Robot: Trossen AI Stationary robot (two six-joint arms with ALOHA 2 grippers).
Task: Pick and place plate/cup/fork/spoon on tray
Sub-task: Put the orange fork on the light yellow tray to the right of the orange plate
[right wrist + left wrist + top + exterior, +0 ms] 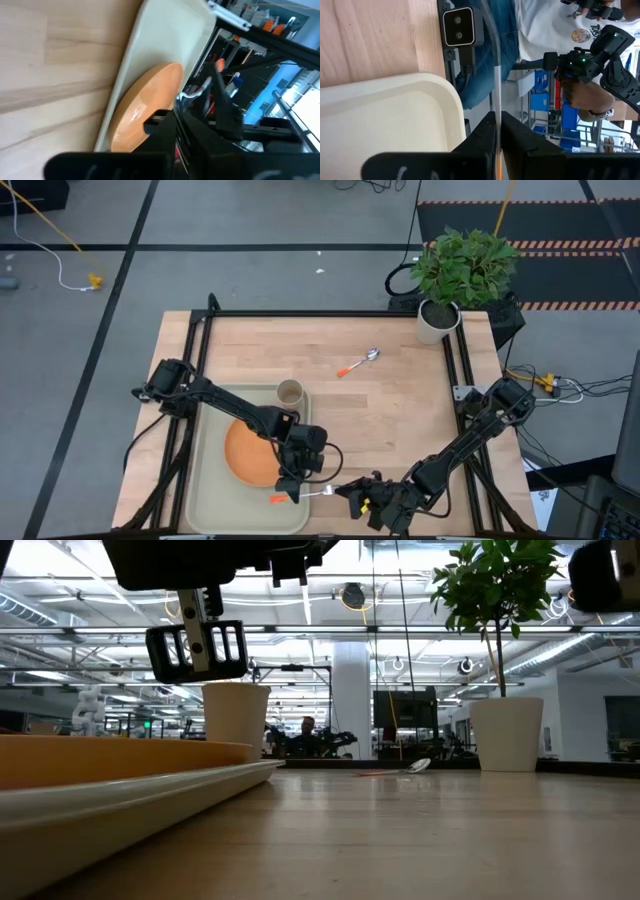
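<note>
The pale tray (205, 480) lies at the near left with the orange plate (245, 455) on it. The tan cup (289, 392) stands at the tray's far right corner. The spoon (360, 363) lies on the bare table at the far middle. My left gripper (293, 485) is over the tray's near right corner, shut on the fork (318, 491). The fork's orange handle (278, 500) points left and its tines point right. My right gripper (352, 495) is just right of the tines; I cannot tell whether it touches them. My left gripper pinches the fork's thin metal shaft (496, 107) between its two fingers, close to the orange handle (498, 170). The fingers slant down toward the table's near edge and lie across the fork. The fork shows edge-on, about level, above the tray's corner (447, 100).
A white plant pot (437, 320) with a leafy plant stands at the far right corner. Bare wood lies between the tray and the pot. A person (580, 95) stands past the table's near edge, holding a device. A small camera (458, 26) sits on that edge.
</note>
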